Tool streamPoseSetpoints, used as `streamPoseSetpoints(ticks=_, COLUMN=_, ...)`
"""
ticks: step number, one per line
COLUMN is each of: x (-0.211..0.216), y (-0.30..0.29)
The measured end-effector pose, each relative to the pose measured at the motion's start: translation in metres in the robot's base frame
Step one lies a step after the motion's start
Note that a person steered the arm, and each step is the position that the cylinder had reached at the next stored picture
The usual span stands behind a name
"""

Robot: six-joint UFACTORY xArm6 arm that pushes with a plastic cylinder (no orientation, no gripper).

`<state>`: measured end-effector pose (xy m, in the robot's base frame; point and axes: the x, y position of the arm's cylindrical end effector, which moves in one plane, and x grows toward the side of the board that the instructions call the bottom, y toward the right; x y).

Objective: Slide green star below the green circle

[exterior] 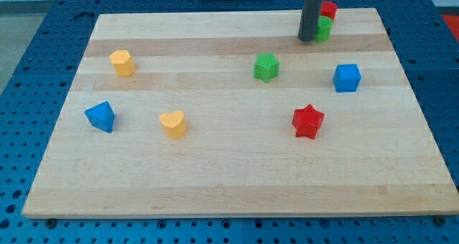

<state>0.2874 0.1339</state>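
The green star lies on the wooden board, right of centre in the upper half. The green circle sits near the view's top right, partly hidden behind my rod. My tip rests on the board just left of the green circle, touching or nearly touching it. The green star is to the lower left of the tip and the circle, about a block's width of bare wood away.
A red block sits just above the green circle. A blue cube is at the right, a red star below it to the left. A yellow block, a blue block and a yellow heart lie at the left.
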Motion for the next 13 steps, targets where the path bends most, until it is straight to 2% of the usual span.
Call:
streamPoseSetpoints(ticks=3, x=-0.006, y=0.044)
streamPoseSetpoints(ticks=4, x=-0.006, y=0.028)
streamPoseSetpoints(ticks=5, x=-0.006, y=-0.017)
streamPoseSetpoints(ticks=6, x=-0.005, y=-0.098)
streamPoseSetpoints(ticks=7, x=0.027, y=-0.160)
streamPoseSetpoints(ticks=8, x=0.072, y=-0.162)
streamPoseSetpoints(ticks=9, x=0.098, y=-0.137)
streamPoseSetpoints(ticks=10, x=0.094, y=-0.100)
streamPoseSetpoints(ticks=11, x=0.063, y=-0.053)
streamPoseSetpoints(ticks=12, x=0.053, y=-0.026)
streamPoseSetpoints(ticks=13, x=0.053, y=-0.051)
